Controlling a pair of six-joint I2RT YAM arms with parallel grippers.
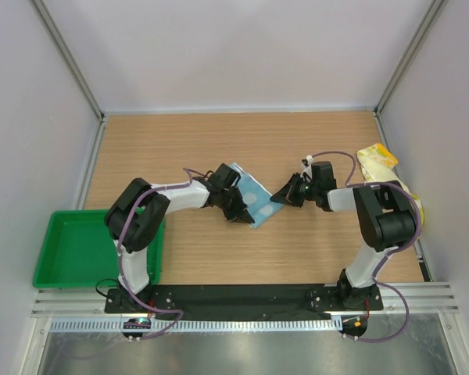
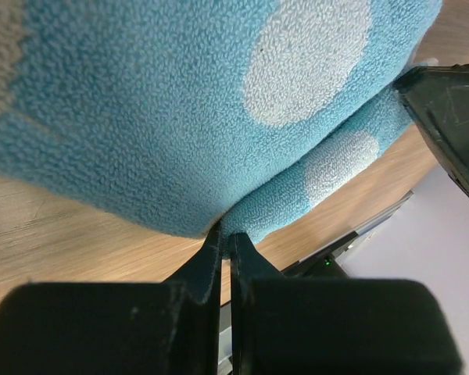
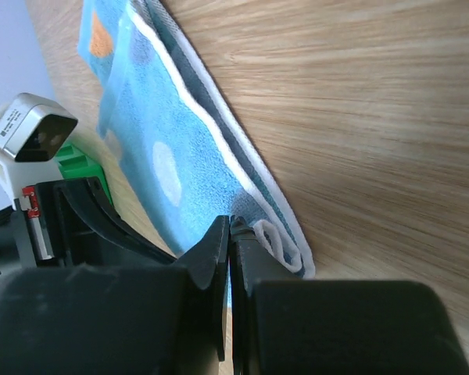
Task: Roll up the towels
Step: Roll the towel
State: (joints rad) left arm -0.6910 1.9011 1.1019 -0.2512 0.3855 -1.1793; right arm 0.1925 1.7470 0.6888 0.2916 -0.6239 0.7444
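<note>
Cloth held at both ends: blue towel (image 1: 255,195) between left hand (image 1: 243,216) and right hand (image 1: 278,198), each clamped on it.

Premises: a robotics laboratory test cell. Grounds: a pale wood-grain laminate counter (image 1: 242,141) is boxed in on three sides by plain white wall panels (image 1: 234,47) set in grey aluminium frame posts (image 1: 66,56). A white-and-black jointed left robot arm (image 1: 138,220) and its matching right robot arm (image 1: 384,220) are bolted to a flat black base plate (image 1: 242,295) at the near edge, with a white slotted cable duct (image 1: 242,323) running along the front.
</note>
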